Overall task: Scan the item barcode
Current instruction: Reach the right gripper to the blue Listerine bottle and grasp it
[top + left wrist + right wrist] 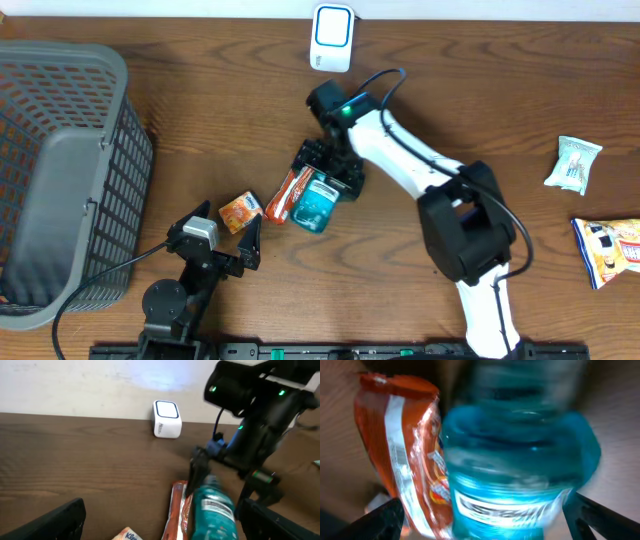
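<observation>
A teal bottle (315,205) (212,512) (515,475) lies on the table beside an orange snack packet (288,193) (177,510) (405,445). My right gripper (320,182) (485,520) is lowered over them, open, its two fingers standing either side of the bottle and packet together. The white scanner (332,37) (166,419) stands upright at the table's far edge. My left gripper (228,226) (160,522) rests open near the front, holding nothing. A small orange tissue pack (240,211) (127,535) lies below its fingers.
A grey mesh basket (130,180) fills the left side. A pale green sachet (573,163) and a snack bag (610,250) lie at the right edge. The right arm (410,165) crosses the middle of the table.
</observation>
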Controlling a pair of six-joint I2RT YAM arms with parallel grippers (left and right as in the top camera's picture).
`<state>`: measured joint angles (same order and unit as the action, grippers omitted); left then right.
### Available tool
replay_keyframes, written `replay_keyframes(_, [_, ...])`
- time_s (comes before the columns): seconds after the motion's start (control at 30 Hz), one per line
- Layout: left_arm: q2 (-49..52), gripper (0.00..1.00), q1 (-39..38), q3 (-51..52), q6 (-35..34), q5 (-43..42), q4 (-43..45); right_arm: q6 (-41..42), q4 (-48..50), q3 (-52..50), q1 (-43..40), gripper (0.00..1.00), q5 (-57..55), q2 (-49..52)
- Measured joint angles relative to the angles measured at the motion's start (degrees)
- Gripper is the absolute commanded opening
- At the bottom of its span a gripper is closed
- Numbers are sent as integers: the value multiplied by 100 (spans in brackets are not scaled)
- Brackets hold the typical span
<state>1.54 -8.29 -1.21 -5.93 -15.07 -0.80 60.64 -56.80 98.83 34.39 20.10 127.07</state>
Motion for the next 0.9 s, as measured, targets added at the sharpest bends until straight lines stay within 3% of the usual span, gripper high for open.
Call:
replay_keyframes(0.3, [2, 98, 0, 0, 0, 0, 0, 555, -162, 149, 94, 77, -44, 385])
replay_keyframes(0.6, [2, 98, 0, -2, 0, 0, 0, 295, -407, 173, 120, 61, -361, 411])
replay_keyframes(0.9, [2, 98, 0, -2, -2, 0, 0, -396, -1307, 260, 103, 62, -1644, 413])
